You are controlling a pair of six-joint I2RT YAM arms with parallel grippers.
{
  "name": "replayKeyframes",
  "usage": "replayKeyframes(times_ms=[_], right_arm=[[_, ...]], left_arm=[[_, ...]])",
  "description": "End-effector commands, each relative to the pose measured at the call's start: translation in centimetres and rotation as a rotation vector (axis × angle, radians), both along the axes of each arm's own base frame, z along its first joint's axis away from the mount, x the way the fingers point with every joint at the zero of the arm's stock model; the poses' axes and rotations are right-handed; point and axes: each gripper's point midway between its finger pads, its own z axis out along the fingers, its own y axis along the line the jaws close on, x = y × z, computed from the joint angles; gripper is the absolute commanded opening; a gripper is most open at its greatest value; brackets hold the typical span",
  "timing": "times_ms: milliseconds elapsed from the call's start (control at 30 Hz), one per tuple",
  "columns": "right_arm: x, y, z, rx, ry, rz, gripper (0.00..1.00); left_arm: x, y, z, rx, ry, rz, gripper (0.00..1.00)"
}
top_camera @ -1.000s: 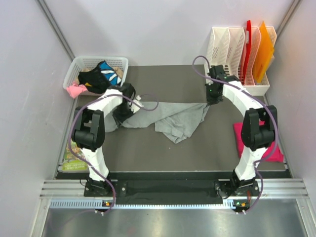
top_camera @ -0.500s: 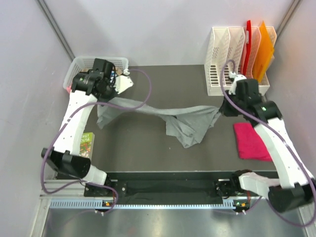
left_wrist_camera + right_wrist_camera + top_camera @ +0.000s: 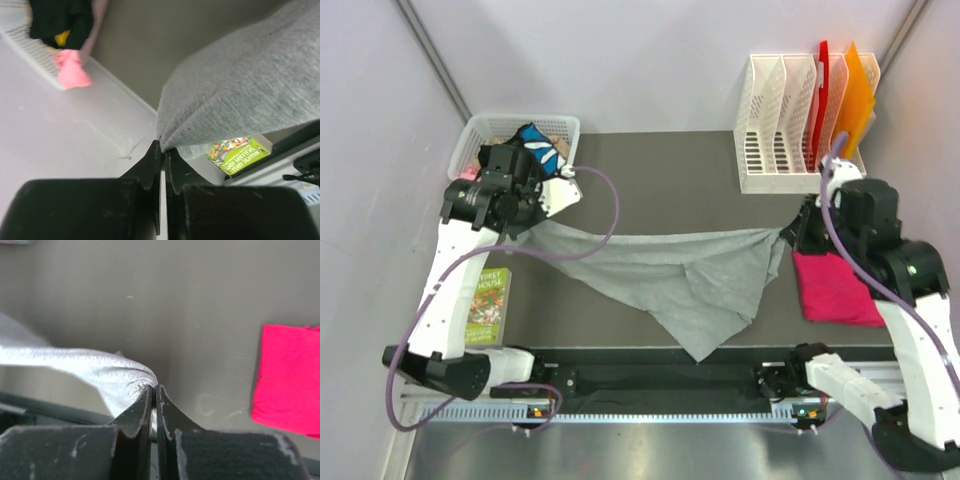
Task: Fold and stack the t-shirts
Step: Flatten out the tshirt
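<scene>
Two corners of the large heather-grey cloth t-shirt [image 3: 670, 275] are clamped, by left gripper [image 3: 161, 150] and right gripper [image 3: 154, 390], stretching it over the dark table [image 3: 660, 180], likely for spreading; folded magenta-pink shirt [image 3: 835, 290] lies rightward.

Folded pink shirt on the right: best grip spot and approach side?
Left long edge, from above on the table-centre side, I'd say. The pink shirt lies flat and folded, so only an edge is pinchable; that edge borders bare mat.

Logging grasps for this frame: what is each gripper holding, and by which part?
Both hold the large light-grey cloth t-shirt: left gripper pinches a fold at one end, right gripper the opposite end.
</scene>
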Motion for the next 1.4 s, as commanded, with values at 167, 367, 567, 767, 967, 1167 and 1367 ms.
replayKeyframes(times_ms=[167,367,567,767,967,1167,1367], right_arm=[[12.9,-3.4,-7.8,-0.094,0.133,-0.286,0.0],[22.5,-4.6,-9.5,-0.131,0.112,-0.361,0.0],[25.8,-4.0,-13.2,-0.167,0.204,-0.336,0.0],[24.3,-4.5,-14.3,-0.229,0.225,-0.324,0.42],[21.1,-2.3,-14.6,-0.233,0.249,-0.251,0.41],[16.1,1.6,-19.4,-0.233,0.404,-0.103,0.39],[11.6,5.8,-22.0,-0.208,0.483,0.027,0.35]], left_arm=[[5.3,-1.3,-11.8,0.054,0.171,-0.068,0.0],[15.2,0.7,-18.5,0.136,0.195,0.104,0.0],[25.8,2.6,-18.7,0.217,0.035,0.278,0.05],[26.0,2.4,-17.7,0.191,-0.027,0.288,0.56],[20.1,-1.9,-14.3,-0.081,0.113,0.183,0.6],[13.1,-1.7,-16.4,-0.094,0.277,0.161,0.57],[8.8,-0.8,-19.6,-0.064,0.369,0.158,0.56]])
